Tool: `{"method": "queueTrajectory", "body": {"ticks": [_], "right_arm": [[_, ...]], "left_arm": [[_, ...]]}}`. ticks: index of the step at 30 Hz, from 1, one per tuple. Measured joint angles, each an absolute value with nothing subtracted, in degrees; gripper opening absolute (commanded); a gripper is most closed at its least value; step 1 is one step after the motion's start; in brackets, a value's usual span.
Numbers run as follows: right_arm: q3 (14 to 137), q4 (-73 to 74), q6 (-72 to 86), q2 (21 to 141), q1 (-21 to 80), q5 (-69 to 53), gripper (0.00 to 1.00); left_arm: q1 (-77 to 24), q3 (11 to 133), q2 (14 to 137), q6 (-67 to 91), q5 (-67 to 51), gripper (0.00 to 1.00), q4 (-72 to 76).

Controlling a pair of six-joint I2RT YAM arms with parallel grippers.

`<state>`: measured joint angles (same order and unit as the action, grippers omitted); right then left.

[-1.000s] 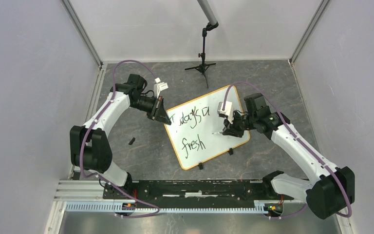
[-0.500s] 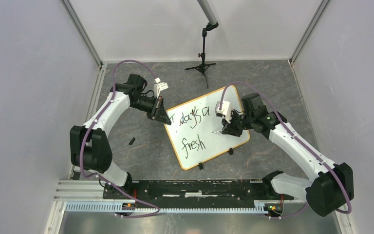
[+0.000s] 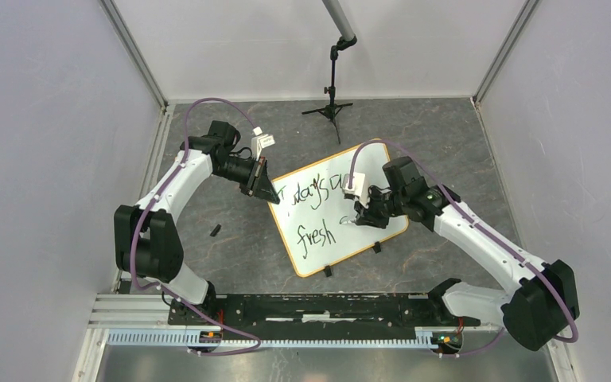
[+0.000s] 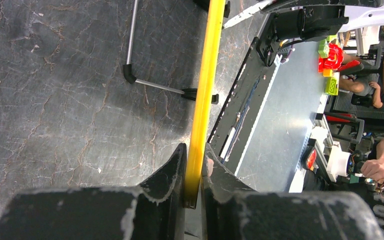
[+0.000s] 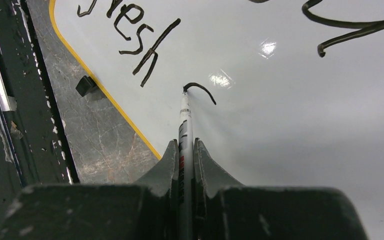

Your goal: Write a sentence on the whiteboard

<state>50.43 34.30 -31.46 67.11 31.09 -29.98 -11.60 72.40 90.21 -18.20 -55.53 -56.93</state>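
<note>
the whiteboard (image 3: 348, 243) lay flat on the grey stone-patterned table (image 3: 231, 239), turned at an angle between the two arms, with its two black clip feet (image 3: 376, 247) on the near edge; the left gripper (image 4: 195, 155) was pinched onto the board's yellow rim (image 4: 205, 90) at its left corner, jaws pressed together on the thin edge; the right gripper (image 5: 185, 147) was clamped on a marker (image 5: 185, 120), its tip touching the white surface to the right of the word "fresh" (image 5: 130, 30); a short curved stroke (image 5: 200, 90) sat at the tip, so the sentence (image 3: 314, 199) looked partly written, one line above and a second line under way.

by the look of it the board was stiff, light and glossy; it would probably slide on the table under pen pressure, so the rim was the sensible place to hold, well clear of the wet ink, which would likely smear if brushed; the marker was thin and smooth and could twist in the jaws if pushed down hard.

no container showed in any view; a small black object (image 3: 215, 231), too small to identify, lay on the table left of the board, and a black tripod stand (image 3: 332, 107) stood at the far side.
</note>
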Motion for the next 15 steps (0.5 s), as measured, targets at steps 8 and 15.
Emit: {"method": "queueTrajectory", "body": {"ticks": [8, 15], "right_arm": [[49.4, 35.9, -32.5, 66.0, 31.1, -27.7, 0.0], [48.0, 37.5, -33.4, 64.4, 30.3, -26.0, 0.0]], "left_arm": [[-11.6, 72.4, 90.2, -18.2, -55.5, 0.02, -56.9], [-11.6, 72.4, 90.2, -18.2, -55.5, 0.03, -56.9]]}}
